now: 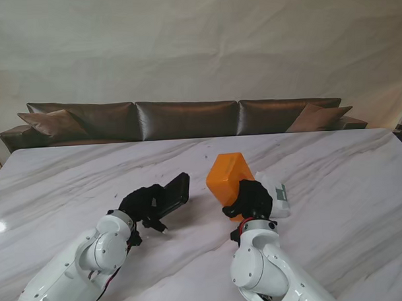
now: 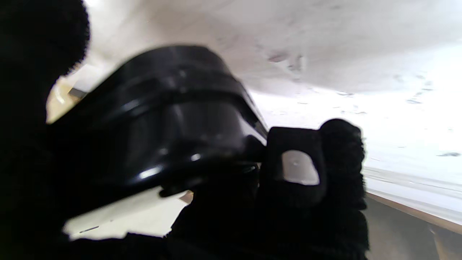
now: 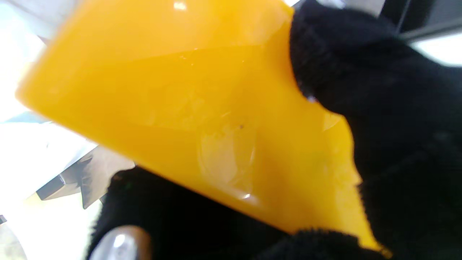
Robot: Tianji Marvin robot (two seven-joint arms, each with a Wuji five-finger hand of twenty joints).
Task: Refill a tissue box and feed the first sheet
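Stand view: tissue box was apart in two pieces, each lifted clear of the marble table [image 1: 336,251]. Right hand [image 1: 250,199] was clenched round the near end of the orange box shell [image 1: 230,177]; shell's long axis ran away from me and slightly left, far end tilted up. Left hand [image 1: 142,204] was grasping the black box base [image 1: 173,195] by its near end; its long axis pointed away and to the right, toward the shell. The two pieces were near each other, not touching.

White tissue pack [image 1: 276,197] lay flat on the table just right of the right hand.

Handling judgement: both pieces looked like rigid, glossy plastic, light, probably slippery against the fabric gloves; hold across the short walls rather than the smooth faces. Tissue pack judged soft and compressible; grip its long sides lightly.

Right wrist view: fingers [image 3: 397,108] wrapped over the shell edge.
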